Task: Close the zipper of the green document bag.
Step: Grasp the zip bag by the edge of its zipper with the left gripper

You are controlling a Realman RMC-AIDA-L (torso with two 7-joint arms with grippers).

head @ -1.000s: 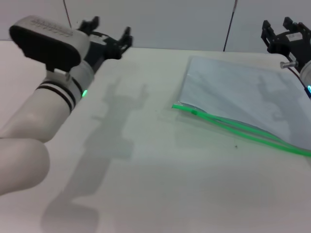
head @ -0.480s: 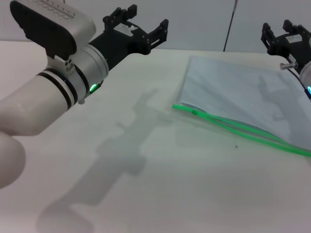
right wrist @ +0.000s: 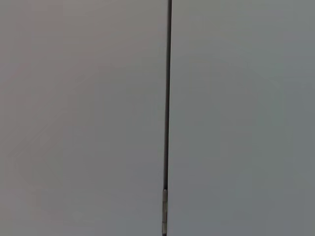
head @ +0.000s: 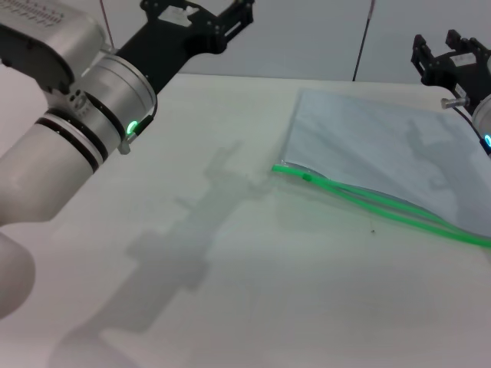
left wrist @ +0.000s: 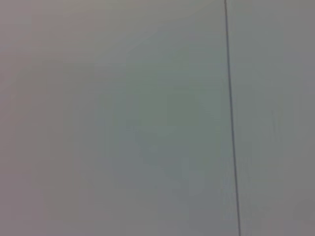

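Left black gripper hung high at far left, fingers spread, holding nothing. Right black gripper sat at far right, fingers apart, empty. Translucent pale grey-blue plastic document bag lay flat on white table, right side; bright green zipper strip along its near edge, unmated.

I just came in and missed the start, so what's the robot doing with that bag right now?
Nothing is being handled yet. The green document bag lies flat on the table, its zipper along the near edge apparently unclosed. The left gripper is raised above the table's far left, clear of the bag. The right gripper hangs near the bag's far right corner.
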